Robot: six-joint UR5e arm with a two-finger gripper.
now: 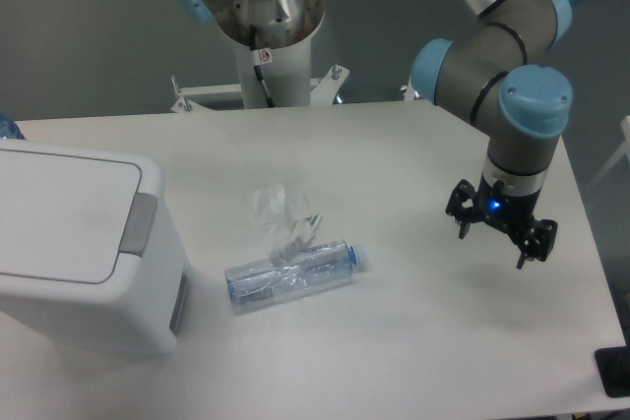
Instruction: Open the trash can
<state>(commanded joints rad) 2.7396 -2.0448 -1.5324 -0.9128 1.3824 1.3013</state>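
A clear crushed plastic bottle (292, 275) with a blue cap lies on its side on the white table (394, 154), near the frame's centre. A crumpled clear plastic wrapper (281, 213) sits just above it, touching its upper edge.
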